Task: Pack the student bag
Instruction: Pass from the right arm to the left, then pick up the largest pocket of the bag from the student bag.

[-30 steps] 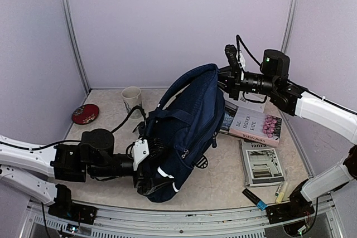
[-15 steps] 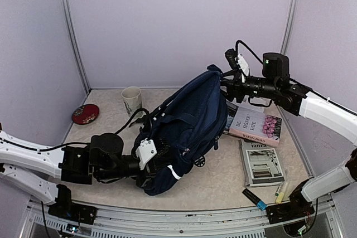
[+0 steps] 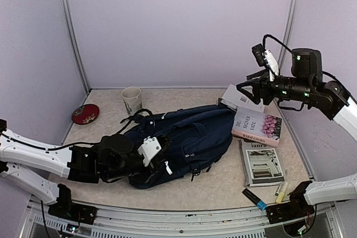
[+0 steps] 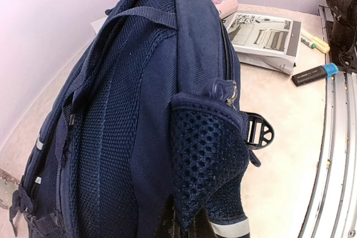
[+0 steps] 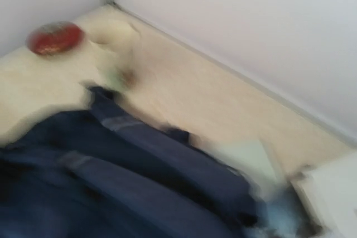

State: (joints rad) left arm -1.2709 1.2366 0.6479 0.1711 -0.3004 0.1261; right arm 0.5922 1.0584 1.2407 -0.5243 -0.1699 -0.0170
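Backpack [image 3: 189, 135] lies flat mid-bench [image 3: 223, 185], its top end right up against the books [image 3: 256, 124] on the right. Soft fabric, looks slack and near empty, so I'd expect light but floppy: it'll sag and fold, not hold shape. Best holds are probably the webbing carry handle [image 4: 142, 12] or a strap, not bare cloth. On the left gripper [image 4: 187, 228] the jaws are closed, pinching the bottom of the mesh side pocket [image 4: 206, 165]; stretchy, weak anchor. The right gripper [image 3: 251, 86] hangs high over the books, jaws look parted, holding nothing.
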